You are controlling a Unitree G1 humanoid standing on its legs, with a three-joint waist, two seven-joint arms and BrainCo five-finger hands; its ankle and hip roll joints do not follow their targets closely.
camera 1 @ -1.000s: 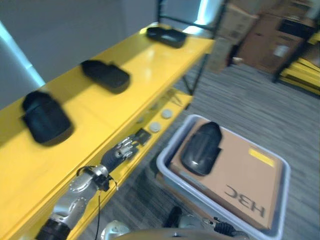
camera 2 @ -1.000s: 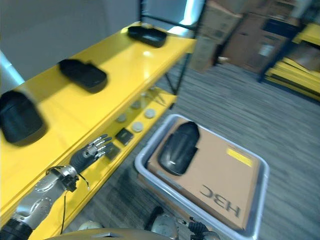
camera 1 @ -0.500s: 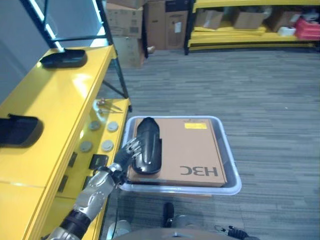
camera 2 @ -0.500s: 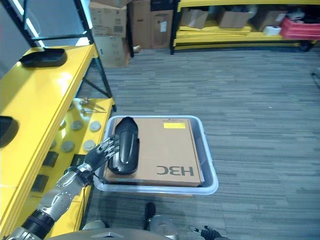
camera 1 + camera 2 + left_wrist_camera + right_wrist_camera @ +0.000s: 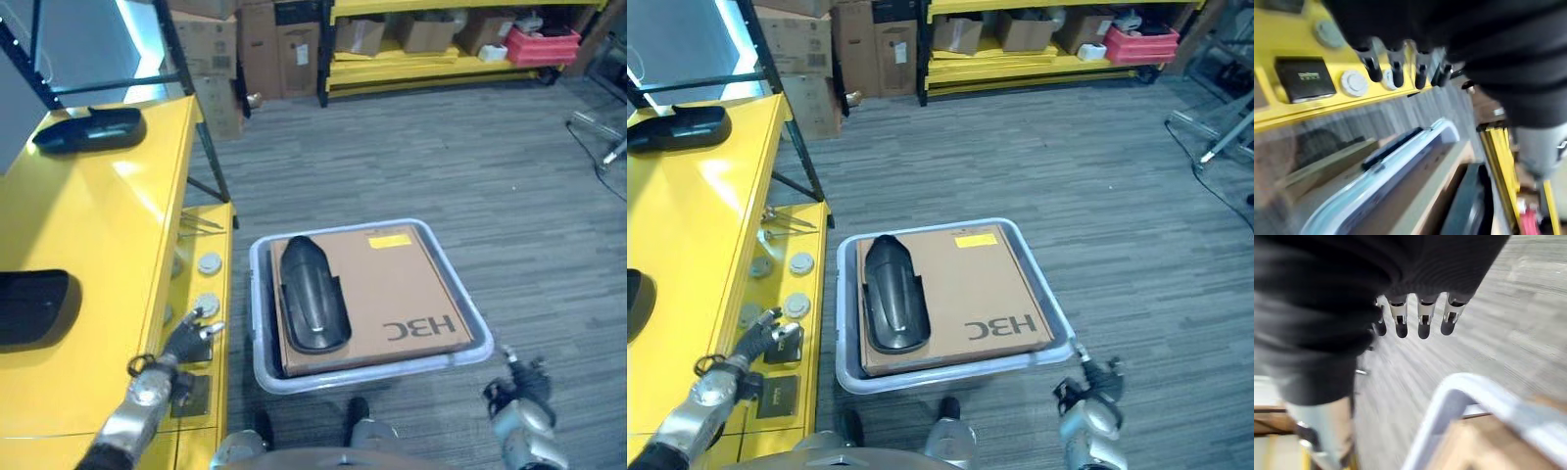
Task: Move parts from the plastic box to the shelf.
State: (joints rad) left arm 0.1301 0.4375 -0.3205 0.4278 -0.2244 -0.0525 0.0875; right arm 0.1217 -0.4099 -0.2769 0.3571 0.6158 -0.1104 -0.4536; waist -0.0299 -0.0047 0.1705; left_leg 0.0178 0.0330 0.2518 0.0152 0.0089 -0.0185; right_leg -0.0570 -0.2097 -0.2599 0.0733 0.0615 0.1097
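Nothing is held — the left hand is seen with fingers relaxed beside the shelf's lower ledge, the right hand loosely extended by the plastic box. Three parts are already set on the shelf, while one black part is left on the cardboard in the box — judged mostly done.

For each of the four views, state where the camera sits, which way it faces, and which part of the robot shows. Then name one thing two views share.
Left eye view: head, looking down; left hand by the shelf.
Right eye view: head, same scene; right hand.
Left wrist view: left wrist, facing the shelf edge; its fingers.
Right wrist view: right wrist, facing the floor; its fingers.
Shared: plastic box with black part.
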